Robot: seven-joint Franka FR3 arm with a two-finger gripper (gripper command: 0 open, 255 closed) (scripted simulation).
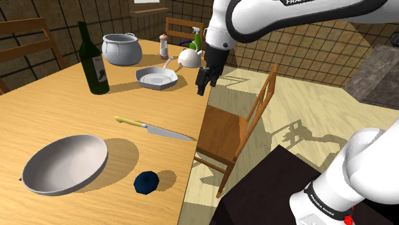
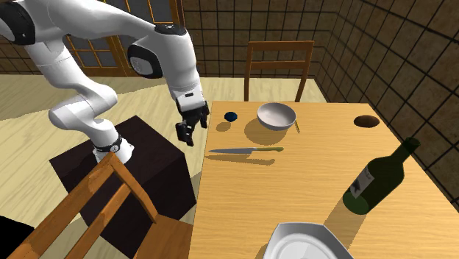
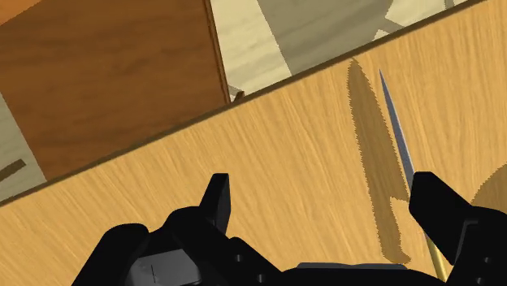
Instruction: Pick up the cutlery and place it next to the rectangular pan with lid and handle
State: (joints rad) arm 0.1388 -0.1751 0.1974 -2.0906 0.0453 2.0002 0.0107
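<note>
1st step, the reach: the tool hangs spread and empty above the table edge, short of the knife. Next it must shift over the yellow handle, descend and close. The knife lies flat, its slim grey blade pointing toward that edge. An angular grey pan, the likely goal, stands far beyond.

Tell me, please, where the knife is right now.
In the shoulder view, the knife lies flat on the table, right of the white bowl, its blade tip near the table's right edge.
</note>
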